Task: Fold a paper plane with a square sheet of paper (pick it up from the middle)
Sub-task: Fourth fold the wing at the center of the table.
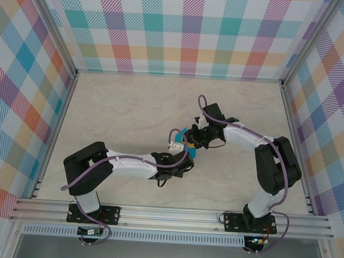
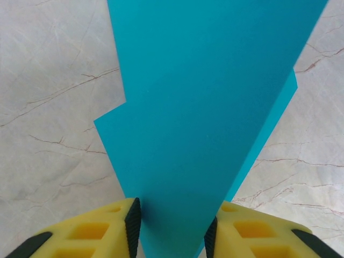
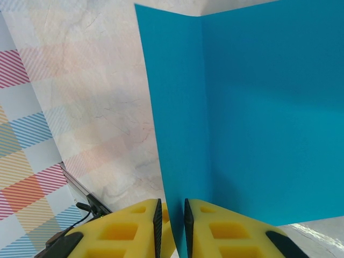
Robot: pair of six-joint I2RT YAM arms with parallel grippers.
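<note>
The right gripper (image 3: 172, 226) has its yellow fingers drawn almost together, with only a sliver between the pads, and the near edge of the square sheet of paper (image 3: 258, 118) stands loose in that sliver. A sharp crease (image 3: 201, 107) runs away from the fingers, and the two flaps stand open like a book. The left gripper (image 2: 172, 228) stands partly open, with the teal paper (image 2: 204, 107) filling the space from pad to pad. I cannot tell from this angle whether those pads actually press on it. In the overhead view the two wrists crowd together over the middle of the table (image 1: 132, 102), and a small patch of teal (image 1: 188, 148) shows between them, but the sheet is not held up off the marble; it rests on it. The chief danger is that the right hold will be a thin bite at an edge. If the left jaws close or shift while the paper sits askew, the sheet may twist out from between the right pads or take a second, crooked crease. Pulling the arms apart with both clamped would likely tear it. The wrists are also close enough that a careless turn could knock them together.
</note>
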